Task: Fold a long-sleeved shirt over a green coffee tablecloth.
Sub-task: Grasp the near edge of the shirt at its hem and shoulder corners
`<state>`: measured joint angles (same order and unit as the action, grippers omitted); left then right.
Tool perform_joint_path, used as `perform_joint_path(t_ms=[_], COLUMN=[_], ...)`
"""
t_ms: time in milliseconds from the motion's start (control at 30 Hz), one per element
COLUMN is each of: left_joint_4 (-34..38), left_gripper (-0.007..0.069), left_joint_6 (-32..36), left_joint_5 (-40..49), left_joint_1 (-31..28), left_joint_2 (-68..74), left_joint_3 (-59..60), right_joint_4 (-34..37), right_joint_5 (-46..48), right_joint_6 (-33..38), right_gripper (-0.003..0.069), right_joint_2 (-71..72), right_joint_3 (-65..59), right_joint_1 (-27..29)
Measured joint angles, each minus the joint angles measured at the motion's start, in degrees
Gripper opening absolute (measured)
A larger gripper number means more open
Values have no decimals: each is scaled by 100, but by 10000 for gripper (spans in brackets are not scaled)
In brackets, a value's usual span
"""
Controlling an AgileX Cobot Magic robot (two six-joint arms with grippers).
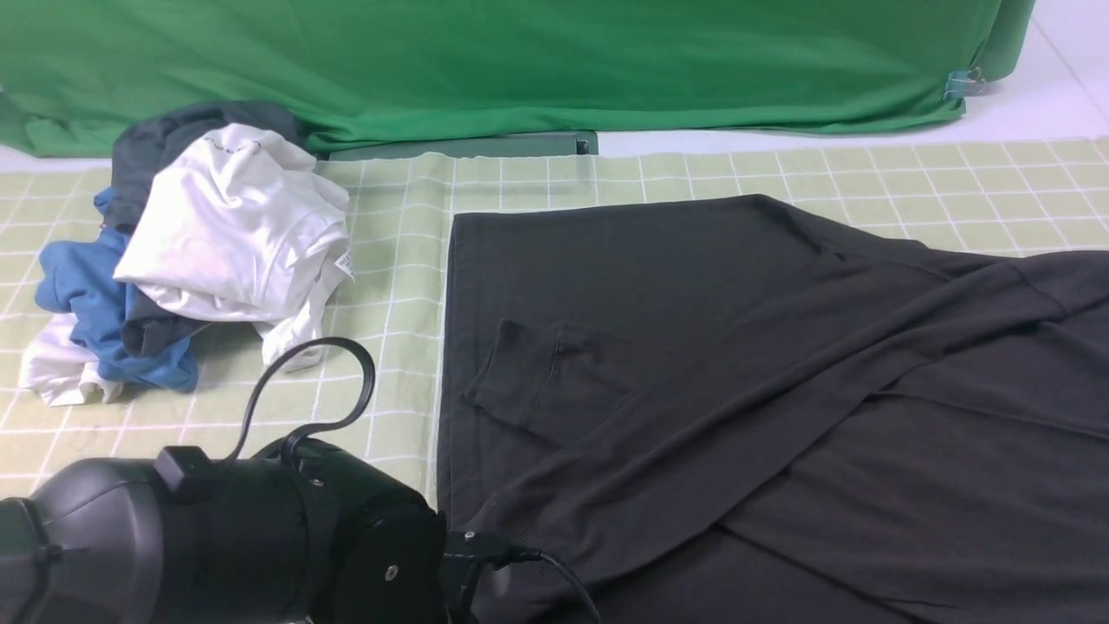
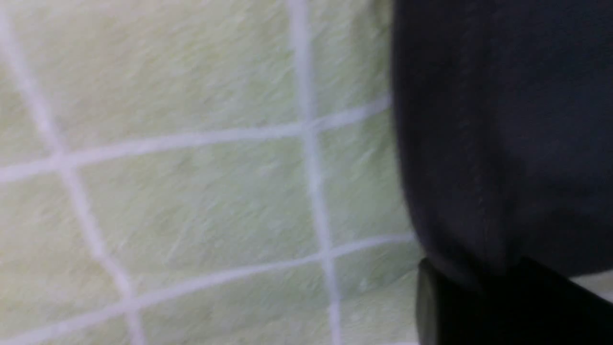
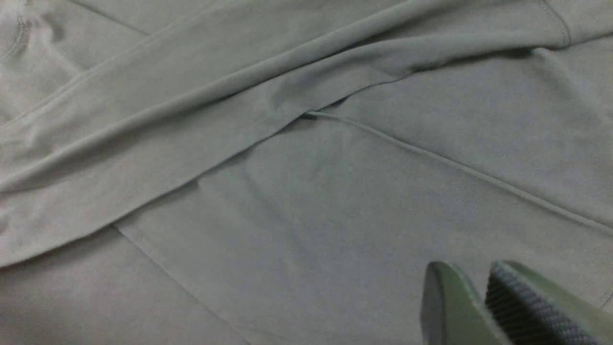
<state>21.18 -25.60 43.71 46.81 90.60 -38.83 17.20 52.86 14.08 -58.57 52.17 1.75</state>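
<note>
A pile of white, blue and dark grey clothes [image 1: 186, 260] lies far left on the pale green checked tablecloth [image 1: 390, 286]. The left pincer [image 2: 498, 282] is closing on the large black long-sleeved shirt [image 1: 736, 390], spread at the right. The right pincer [image 3: 483, 299] hovers above it, nearly closed and empty.

The robot's big left arm [image 1: 217, 542] is black, round and a bit shiny, like a fat tube. A small silver screw [image 1: 391, 572] sits on its flat round end. A thin black cable [image 1: 321, 381] loops up from a little black box [image 1: 182, 464] on top. Another thin black wire [image 1: 563, 576] comes out near its tip. The right arm's two fingers [image 3: 507, 306] are dark grey-green, and one has a bumpy, ridged pad.
</note>
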Motion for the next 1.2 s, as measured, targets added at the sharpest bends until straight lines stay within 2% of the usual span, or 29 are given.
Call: perform_joint_path(t_ms=[100, 267, 400, 467, 500, 567, 600, 633, 700, 800, 900, 1200], left_joint_4=[58, 17, -282, -396, -423, -443, -443, -454, -456, -456, -456, -440], left_gripper=[43, 26, 26, 26, 26, 26, 26, 26, 26, 26, 26, 26], left_joint_6=[201, 359, 367, 373, 417, 559, 577, 703, 830, 988, 1077, 1221], left_joint_5=[-121, -506, -588, -481, -437, -373, -373, -366, -379, -400, -405, -405], left_joint_1=[0, 7, -173, -413, -495, -625, -631, -655, -668, -672, -672, -672], left_joint_2=[13, -205, -722, -874, -921, -965, -965, -973, -973, -973, -973, -973], left_joint_3=[0, 12, 12, 12, 12, 12, 12, 12, 12, 12, 12, 12], right_joint_4=[15, 56, 58, 11, -39, -413, -413, -835, -1170, -2117, -2551, -3506], right_joint_5=[28, 332, 538, 722, 844, 1092, 1092, 1159, 1165, 999, 629, -17], right_joint_6=[0, 135, 191, 229, 229, 84, 84, -61, -193, -586, -822, -1349], right_gripper=[128, 134, 153, 201, 227, 294, 294, 337, 360, 382, 385, 386], right_joint_2=[0, 0, 0, -18, -32, -104, -104, -152, -218, -489, -775, -1838], right_joint_3=[0, 0, -108, -362, -444, -812, -812, -1128, -1364, -1993, -2231, -2317], right_joint_1=[0, -178, -976, -1717, -1912, -2605, -2605, -3072, -3427, -4102, -4338, -4395])
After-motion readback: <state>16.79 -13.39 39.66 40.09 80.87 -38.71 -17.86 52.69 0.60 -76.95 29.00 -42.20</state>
